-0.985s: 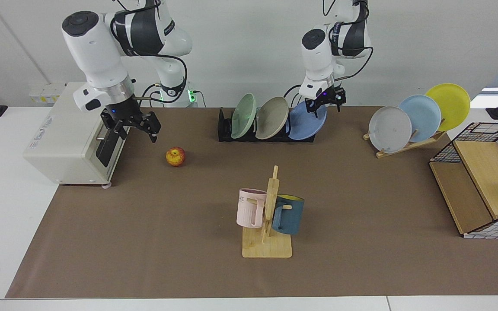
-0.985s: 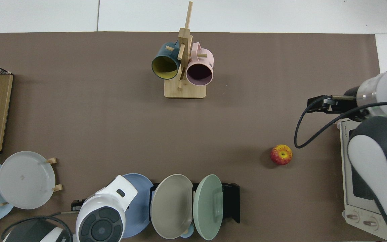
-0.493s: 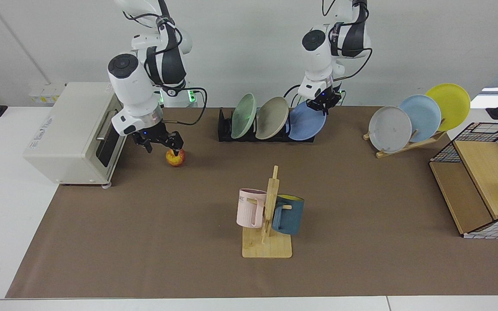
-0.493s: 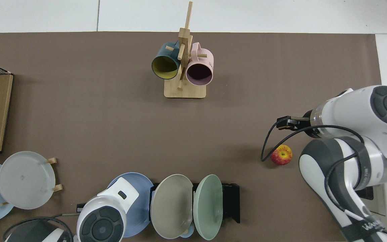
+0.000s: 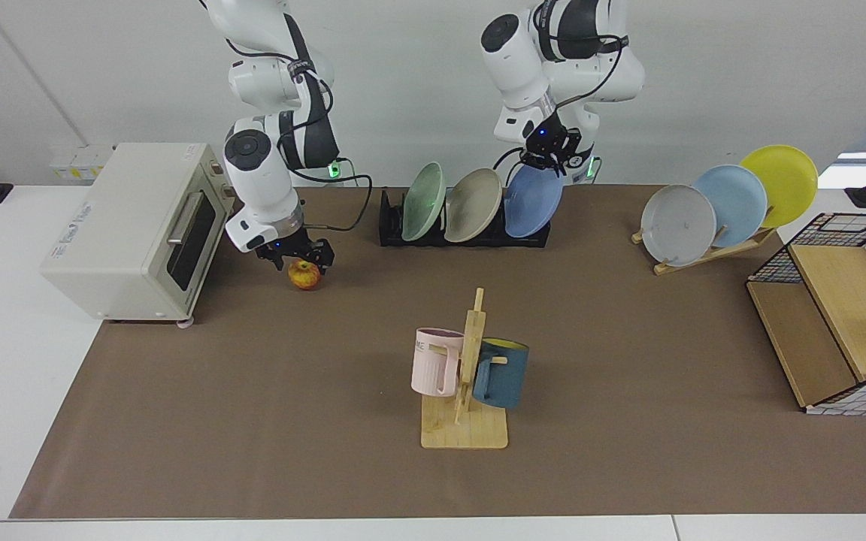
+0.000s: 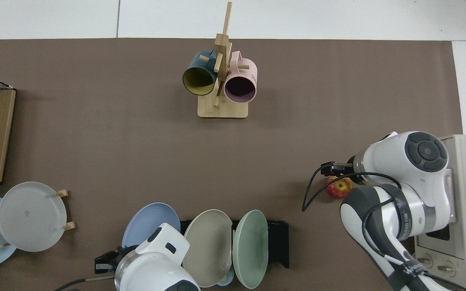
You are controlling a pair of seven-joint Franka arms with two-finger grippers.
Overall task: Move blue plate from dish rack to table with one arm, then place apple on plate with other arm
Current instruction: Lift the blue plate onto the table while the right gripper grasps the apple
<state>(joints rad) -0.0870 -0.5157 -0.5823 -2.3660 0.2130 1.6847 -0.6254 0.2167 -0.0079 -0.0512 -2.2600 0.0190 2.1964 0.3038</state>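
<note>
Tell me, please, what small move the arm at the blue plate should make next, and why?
Probably keep lifting the blue plate straight up out of the dish rack. The left gripper sits on its top rim, and the plate is already rising from the rack's end. The right gripper is already down over the apple, which needs the plate on the table.

Both arms [image 5: 267, 173] are glossy white with dark grey joint bands, round dark end caps and looping black cables [image 5: 343, 197]. Black grippers carry small blue lights; green lights glow at the bases.
</note>
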